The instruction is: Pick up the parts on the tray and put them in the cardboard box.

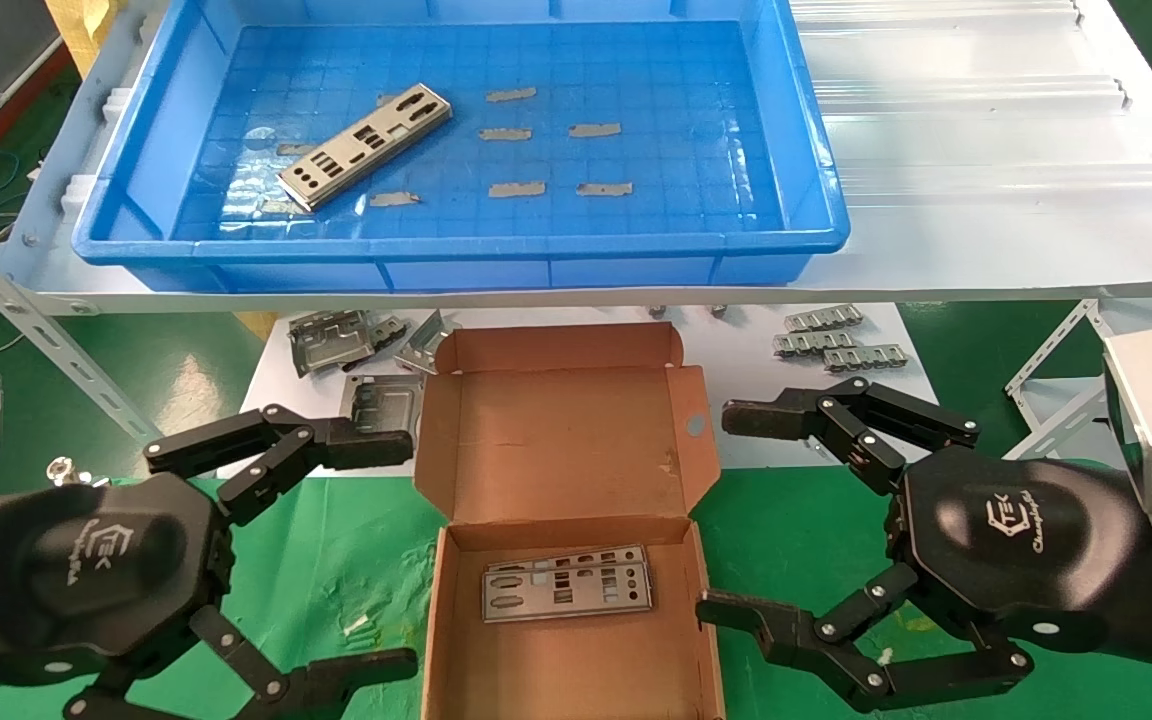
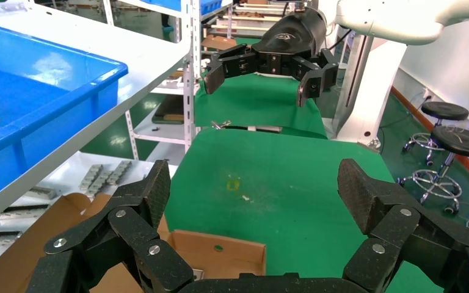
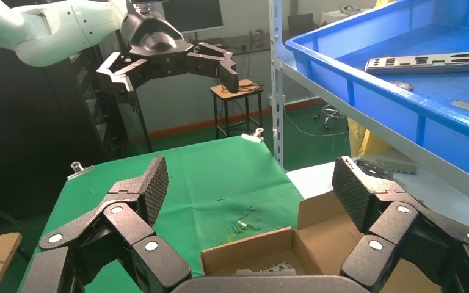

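Observation:
One silver-grey punched part (image 1: 366,147) lies slanted on the floor of the blue tray (image 1: 466,255), toward its left side; the right wrist view also shows this part (image 3: 424,61). Below the tray shelf, the cardboard box (image 1: 561,440) stands open on the green cloth with its lid folded back. Two parts (image 1: 566,590) lie stacked inside it. My left gripper (image 1: 391,555) hangs open just left of the box, holding nothing. My right gripper (image 1: 736,512) hangs open just right of the box, also empty. Both are below and well short of the tray.
Small grey strips (image 1: 511,94) are scattered over the tray floor. Bent grey brackets (image 1: 336,340) and ridged clips (image 1: 836,340) lie on the white board behind the box. The tray shelf's front edge (image 1: 636,295) overhangs the box's far side.

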`<state>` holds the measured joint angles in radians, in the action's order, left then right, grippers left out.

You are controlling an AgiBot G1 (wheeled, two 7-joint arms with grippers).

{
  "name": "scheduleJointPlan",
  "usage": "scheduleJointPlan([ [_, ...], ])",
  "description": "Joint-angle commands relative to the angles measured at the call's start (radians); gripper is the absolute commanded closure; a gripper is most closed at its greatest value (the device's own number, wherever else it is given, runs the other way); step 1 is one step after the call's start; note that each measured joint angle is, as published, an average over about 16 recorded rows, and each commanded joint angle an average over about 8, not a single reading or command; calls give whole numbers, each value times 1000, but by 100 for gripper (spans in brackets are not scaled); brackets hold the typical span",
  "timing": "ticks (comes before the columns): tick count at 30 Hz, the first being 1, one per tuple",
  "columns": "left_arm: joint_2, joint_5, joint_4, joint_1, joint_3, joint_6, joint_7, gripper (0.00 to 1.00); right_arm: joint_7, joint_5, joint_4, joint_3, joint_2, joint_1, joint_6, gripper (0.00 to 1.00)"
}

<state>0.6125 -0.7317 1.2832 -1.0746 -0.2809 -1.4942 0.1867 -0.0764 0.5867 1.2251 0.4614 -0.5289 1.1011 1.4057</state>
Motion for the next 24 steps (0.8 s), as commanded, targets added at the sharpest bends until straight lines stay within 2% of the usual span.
scheduleJointPlan([
  [1, 0, 0, 0, 0, 0, 0, 0, 0, 0, 0, 0, 0, 0, 0, 0, 0],
  [24, 0, 0, 0, 0, 0, 0, 0, 0, 0, 0, 0, 0, 0, 0, 0, 0],
])
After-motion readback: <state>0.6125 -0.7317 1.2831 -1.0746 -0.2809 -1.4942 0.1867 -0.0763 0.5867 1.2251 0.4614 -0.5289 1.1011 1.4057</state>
